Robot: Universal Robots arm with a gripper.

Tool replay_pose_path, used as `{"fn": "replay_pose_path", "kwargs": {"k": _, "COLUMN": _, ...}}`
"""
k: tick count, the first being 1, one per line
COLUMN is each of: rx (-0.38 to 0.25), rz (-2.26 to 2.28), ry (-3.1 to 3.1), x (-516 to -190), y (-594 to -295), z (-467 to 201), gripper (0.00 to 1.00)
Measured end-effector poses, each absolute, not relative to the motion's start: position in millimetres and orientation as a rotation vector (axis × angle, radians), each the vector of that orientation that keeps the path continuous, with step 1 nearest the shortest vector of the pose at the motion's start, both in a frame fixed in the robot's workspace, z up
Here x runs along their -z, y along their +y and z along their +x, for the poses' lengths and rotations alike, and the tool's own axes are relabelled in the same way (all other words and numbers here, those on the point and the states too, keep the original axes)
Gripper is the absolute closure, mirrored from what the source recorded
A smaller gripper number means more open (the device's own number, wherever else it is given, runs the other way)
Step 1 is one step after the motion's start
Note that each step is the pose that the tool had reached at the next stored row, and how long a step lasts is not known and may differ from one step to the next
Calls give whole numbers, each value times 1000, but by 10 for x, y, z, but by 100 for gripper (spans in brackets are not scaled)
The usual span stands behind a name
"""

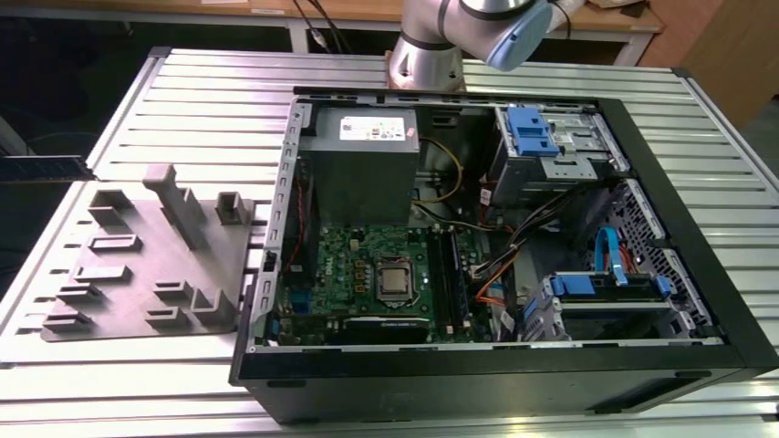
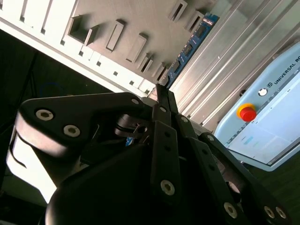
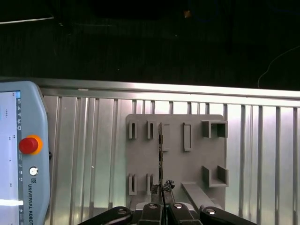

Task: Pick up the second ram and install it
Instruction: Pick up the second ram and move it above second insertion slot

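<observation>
Jaws: nearly together, pinching the near end of the second ram (image 2: pixel 192 44) by its flat faces.
Gripper (image 3: pixel 161 187): its black linkage fingers meet on the stick in both wrist views; it hangs in the air over the fixture plate (image 3: pixel 176 164).
Second ram: blue board with black chips, jutting straight out past the fingertips, clear of plate and table; seen edge-on in the first wrist view.
Fixture plate: grey, with slot holders, flat on the slatted table (image 3: pixel 84 154).
Teach pendant (image 3: pixel 23 154): on the table near the plate, not touching it, red button (image 3: pixel 29 145) facing up.
Computer case (image 1: pixel 706 265): open in the exterior view, with the fixture plate at its 9 o'clock and the arm (image 1: pixel 432 46) at its 12 o'clock.
Motherboard (image 1: pixel 353 274): inside the case, at 6 o'clock from the grey power supply (image 1: pixel 359 160).
</observation>
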State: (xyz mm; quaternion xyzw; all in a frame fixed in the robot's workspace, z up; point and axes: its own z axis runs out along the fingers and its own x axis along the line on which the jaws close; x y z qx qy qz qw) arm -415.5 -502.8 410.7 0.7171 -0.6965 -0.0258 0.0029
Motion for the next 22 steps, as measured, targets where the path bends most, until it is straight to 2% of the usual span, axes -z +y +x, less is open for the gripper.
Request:
{"fn": "replay_pose_path", "kwargs": {"k": 13, "rx": 133, "rz": 2223, "ry": -2160, "x": -4106, "y": -5028, "z": -3943, "gripper": 91}}
{"fn": "replay_pose_path", "kwargs": {"k": 22, "rx": 134, "rz": 2230, "ry": -2151, "x": -4106, "y": -5028, "z": -3912, "gripper": 91}}
